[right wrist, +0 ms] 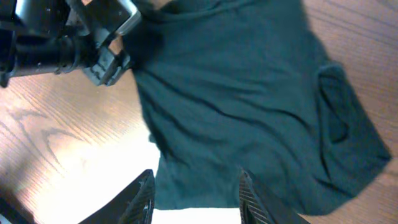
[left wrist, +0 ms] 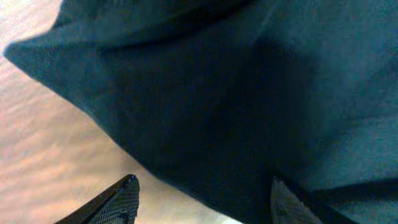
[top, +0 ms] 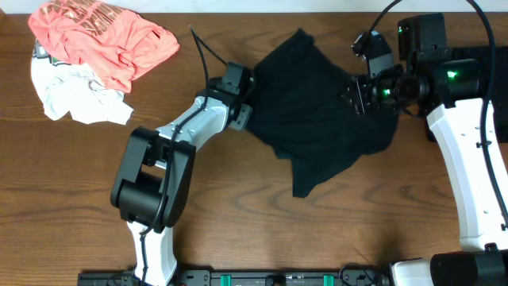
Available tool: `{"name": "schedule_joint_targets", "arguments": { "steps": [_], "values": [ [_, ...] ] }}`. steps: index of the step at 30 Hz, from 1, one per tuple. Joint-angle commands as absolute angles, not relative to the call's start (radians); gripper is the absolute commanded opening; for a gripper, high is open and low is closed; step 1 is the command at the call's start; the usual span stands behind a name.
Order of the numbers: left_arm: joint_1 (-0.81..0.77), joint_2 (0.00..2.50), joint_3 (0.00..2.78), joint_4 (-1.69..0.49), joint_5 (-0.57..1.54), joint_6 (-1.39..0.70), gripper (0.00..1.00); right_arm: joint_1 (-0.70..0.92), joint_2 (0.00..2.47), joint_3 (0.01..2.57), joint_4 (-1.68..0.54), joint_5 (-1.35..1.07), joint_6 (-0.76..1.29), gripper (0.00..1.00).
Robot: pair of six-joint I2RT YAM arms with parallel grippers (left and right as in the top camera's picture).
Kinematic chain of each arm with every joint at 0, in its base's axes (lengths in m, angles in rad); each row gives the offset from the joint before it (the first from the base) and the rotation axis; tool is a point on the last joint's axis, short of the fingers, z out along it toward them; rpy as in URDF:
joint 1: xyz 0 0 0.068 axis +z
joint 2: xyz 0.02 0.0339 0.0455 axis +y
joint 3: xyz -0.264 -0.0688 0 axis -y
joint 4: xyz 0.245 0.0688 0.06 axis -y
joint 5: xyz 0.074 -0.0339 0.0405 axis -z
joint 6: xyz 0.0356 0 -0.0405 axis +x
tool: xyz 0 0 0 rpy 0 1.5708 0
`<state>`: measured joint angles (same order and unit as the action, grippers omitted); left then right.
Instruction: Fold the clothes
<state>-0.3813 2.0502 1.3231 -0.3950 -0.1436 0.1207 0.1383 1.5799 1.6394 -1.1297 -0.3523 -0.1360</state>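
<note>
My left arm lay stretched low across the table toward the black garment. The left gripper sat right at the garment's left edge. On the left wrist feed its fingers stood wide apart and black cloth filled the view between and beyond them. Bare wood showed to the cloth's left. I couldn't tell if either finger touched the fabric.

The right arm stood on the garment's right side, bent at the elbow. The right gripper was over the garment's upper right part. On the right wrist feed its fingers were only partly open, gripping nothing, and looked down on the garment's edge where it met the wood.

The garment lay unfolded and rumpled on the table between the two grippers. One corner pointed down toward the arm bases.

A coral-pink shirt sat bunched well to the garment's left. A white garment touched it and was partly tucked under it. The left arm's black cable looped just left of the black garment, above the wrist.
</note>
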Motion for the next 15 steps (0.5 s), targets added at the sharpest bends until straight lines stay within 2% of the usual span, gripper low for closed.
{"name": "schedule_joint_targets", "arguments": {
  "steps": [1,13,15],
  "values": [
    [-0.37,2.091,1.261,-0.513,-0.275,0.051,0.68,0.145,1.565,1.64,-1.133,-0.37,-0.122,0.44],
    [-0.37,1.989,1.261,-0.9,-0.274,-0.092,0.69,0.145,1.62,1.636,-1.243,-0.363,0.069,0.52],
    [-0.37,1.989,1.261,-0.979,-0.265,-0.092,0.75,0.146,1.629,1.623,-1.268,-0.361,0.096,0.56]
  ]
}}
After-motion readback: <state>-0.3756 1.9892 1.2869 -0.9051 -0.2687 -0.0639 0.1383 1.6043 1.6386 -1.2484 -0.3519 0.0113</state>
